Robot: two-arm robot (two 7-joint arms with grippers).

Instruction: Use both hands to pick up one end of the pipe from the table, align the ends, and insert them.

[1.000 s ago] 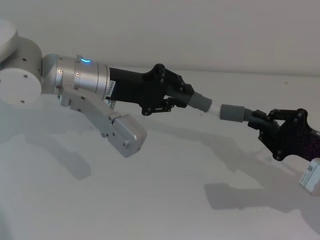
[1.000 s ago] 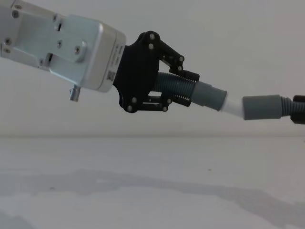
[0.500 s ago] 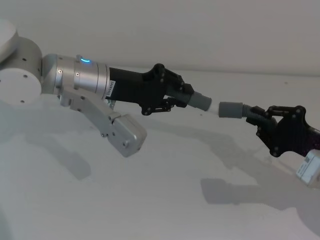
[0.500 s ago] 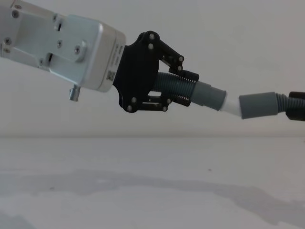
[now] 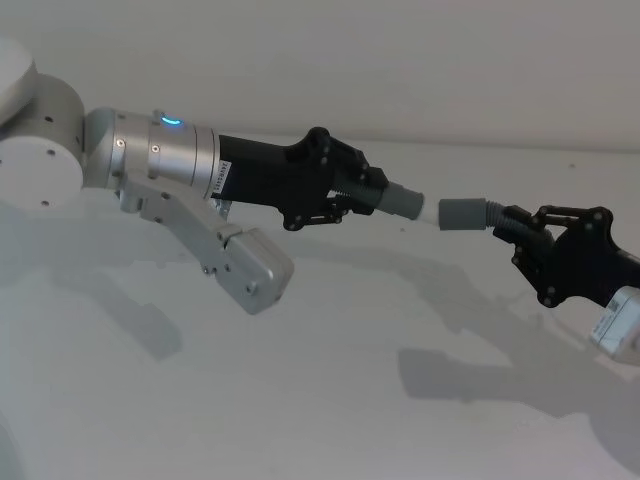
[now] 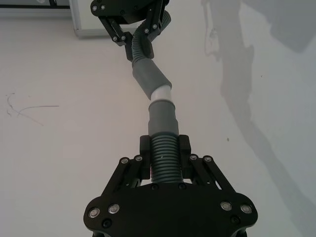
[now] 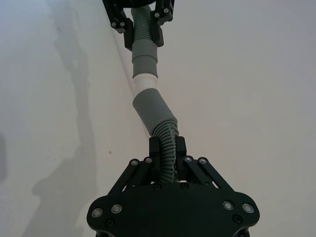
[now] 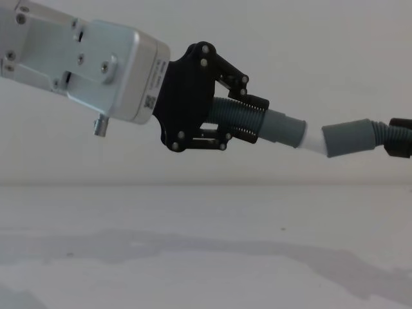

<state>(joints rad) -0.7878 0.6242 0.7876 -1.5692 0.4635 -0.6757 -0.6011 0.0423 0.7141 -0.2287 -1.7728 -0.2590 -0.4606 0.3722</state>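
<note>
White and matte, the wide flat tabletop (image 5: 300,400) lies under both arms, marked by soft grey shadows and a few faint smudges. Above it, clear of the surface, hang the two dark grey bent hose pieces with ribbed middles and smooth cuffs. The left hose piece (image 8: 257,122) ends in a grey cuff with a narrower white tip (image 8: 313,142); the right hose piece (image 8: 360,135) ends in a plain open grey socket (image 5: 462,214). The white tip meets the mouth of the socket, and both wrist views show the two pieces meeting at a slight bend instead of in one straight line. How far the tip has entered cannot be told.

Around the ribbed part of the left piece, the left black skeletal two-finger gripper (image 5: 375,192) has its jaws clenched, at the centre of the head view. The right black skeletal gripper (image 5: 512,232) has its jaws clenched on the ribbed section of the right piece, near the head view's right edge. Each gripper is carried by a silver-white arm (image 5: 150,160), the left one showing a small blue light.
</note>
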